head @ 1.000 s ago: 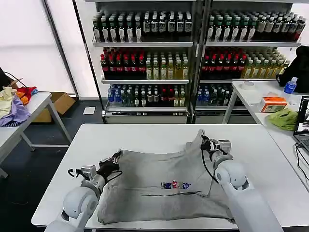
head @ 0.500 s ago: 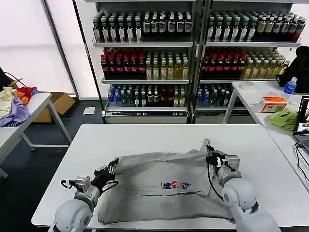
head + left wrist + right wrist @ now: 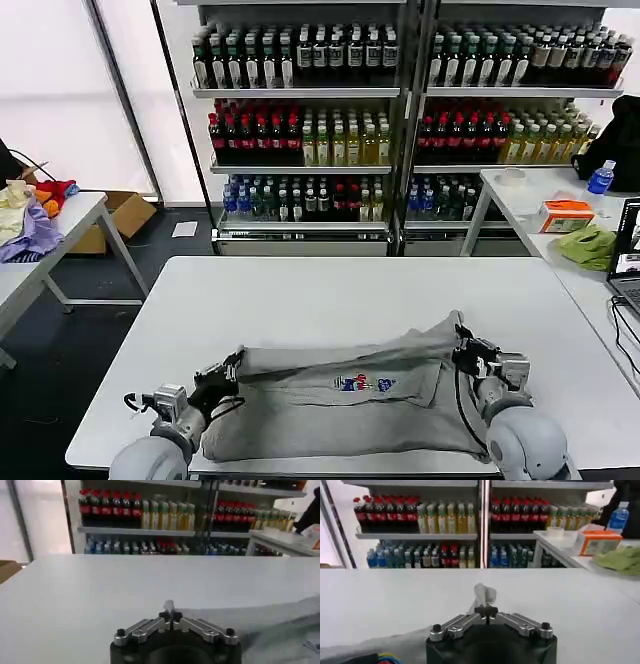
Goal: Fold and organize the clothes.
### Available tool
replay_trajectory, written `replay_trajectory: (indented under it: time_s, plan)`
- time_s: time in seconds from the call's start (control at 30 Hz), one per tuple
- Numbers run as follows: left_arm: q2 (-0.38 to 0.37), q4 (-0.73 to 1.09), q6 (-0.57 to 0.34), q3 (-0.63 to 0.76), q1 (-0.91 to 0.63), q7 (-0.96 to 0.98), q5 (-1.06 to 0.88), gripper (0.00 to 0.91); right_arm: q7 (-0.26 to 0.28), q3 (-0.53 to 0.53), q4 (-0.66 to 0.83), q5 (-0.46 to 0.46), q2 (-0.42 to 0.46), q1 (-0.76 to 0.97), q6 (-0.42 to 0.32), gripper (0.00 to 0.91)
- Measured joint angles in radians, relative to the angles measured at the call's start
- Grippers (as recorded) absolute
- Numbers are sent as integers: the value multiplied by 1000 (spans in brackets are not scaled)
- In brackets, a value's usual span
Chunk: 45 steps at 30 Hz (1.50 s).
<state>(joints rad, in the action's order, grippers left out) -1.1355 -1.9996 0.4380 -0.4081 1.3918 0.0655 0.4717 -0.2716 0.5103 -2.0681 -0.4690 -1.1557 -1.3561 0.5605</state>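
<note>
A light grey shirt [image 3: 340, 400] with a small multicolour chest print [image 3: 363, 382] lies on the white table [image 3: 330, 290], its far part folded over toward the front edge. My left gripper [image 3: 232, 366] is shut on the shirt's left far corner, and a tuft of grey cloth [image 3: 170, 605] sticks up between its fingertips. At the right far corner my right gripper [image 3: 463, 347] is shut on the cloth as well; a pinched fold [image 3: 482, 596] stands above its fingertips. Both grippers [image 3: 171, 615] [image 3: 487, 611] hold the fold's edge a little above the table.
Shelves of drink bottles [image 3: 400, 110] stand behind the table. A side table at the left carries purple, yellow and red garments [image 3: 30, 215]. On the right table sit a lime-green cloth [image 3: 588, 245], an orange box [image 3: 566, 215] and a blue bottle [image 3: 600, 178].
Both grippers have pulled the shirt's far edge back toward the table's front edge, folding the upper part over the lower. The visible shirt is now shorter front to back.
</note>
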Motion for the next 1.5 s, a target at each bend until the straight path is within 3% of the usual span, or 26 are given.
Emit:
replay_trajectory:
  time_s: [1.1,1.5]
  plan:
    - [-21,8,-8,-4,50,-6,-69,0,-28,-6,-119,92,-22,-210,-29,0]
    - [-20,3,-5,-15,63,-7,-76,0,-28,-22,-100,138,-30,-263,-51,0]
